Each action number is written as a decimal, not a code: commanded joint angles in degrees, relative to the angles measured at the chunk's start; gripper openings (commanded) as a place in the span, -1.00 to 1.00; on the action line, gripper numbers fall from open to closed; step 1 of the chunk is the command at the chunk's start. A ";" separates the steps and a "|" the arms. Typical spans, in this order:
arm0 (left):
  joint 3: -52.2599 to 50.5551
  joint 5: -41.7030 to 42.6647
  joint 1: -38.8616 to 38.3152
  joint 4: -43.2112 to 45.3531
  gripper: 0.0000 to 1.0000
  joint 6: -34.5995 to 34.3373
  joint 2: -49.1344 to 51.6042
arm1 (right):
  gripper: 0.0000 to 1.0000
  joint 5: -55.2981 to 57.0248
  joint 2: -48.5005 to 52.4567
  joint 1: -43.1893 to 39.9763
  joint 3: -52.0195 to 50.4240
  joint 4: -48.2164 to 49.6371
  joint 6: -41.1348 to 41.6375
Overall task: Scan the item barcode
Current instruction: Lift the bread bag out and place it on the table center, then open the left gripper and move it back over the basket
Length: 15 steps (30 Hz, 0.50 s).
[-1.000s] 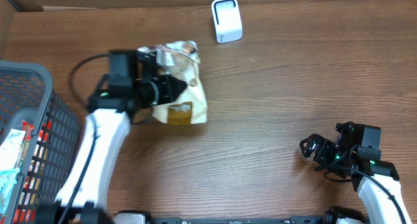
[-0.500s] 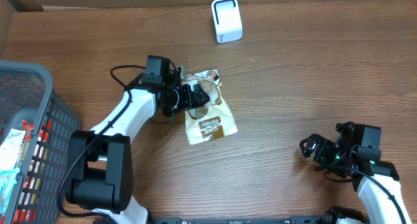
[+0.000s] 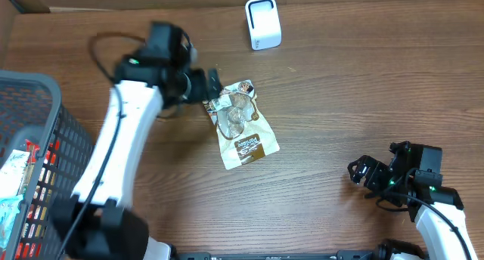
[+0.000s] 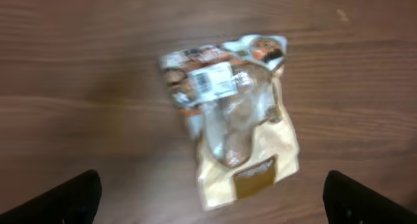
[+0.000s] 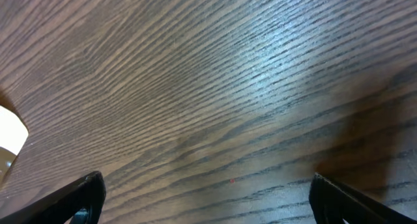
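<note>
1. Left tool (image 3: 209, 87): fingers spread wide and holding nothing, well above the table and moving fast away from the snack pouch (image 3: 240, 125).
2. Right tool (image 3: 364, 172): also spread and empty, well apart at the near right of the table (image 3: 340, 94).
3. Pouch: lies flat on the table with its barcode label (image 4: 214, 79) facing up, between the basket (image 3: 34, 82) and the white scanner (image 3: 262, 23), touching neither.
4. Step, as judged: the pouch is laid out but not yet scanned. The next move probably leaves the pouch on the table and takes the left tool to the basket.
</note>
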 commanded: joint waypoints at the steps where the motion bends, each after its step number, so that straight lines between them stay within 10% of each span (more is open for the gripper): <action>1: 12.61 -9.79 1.77 -6.71 0.99 5.25 -3.58 | 1.00 0.20 -0.02 0.24 -0.07 0.35 0.24; 15: 28.44 -10.69 36.83 -23.54 1.00 5.46 -12.26 | 1.00 0.20 -0.02 0.22 -0.09 0.35 0.24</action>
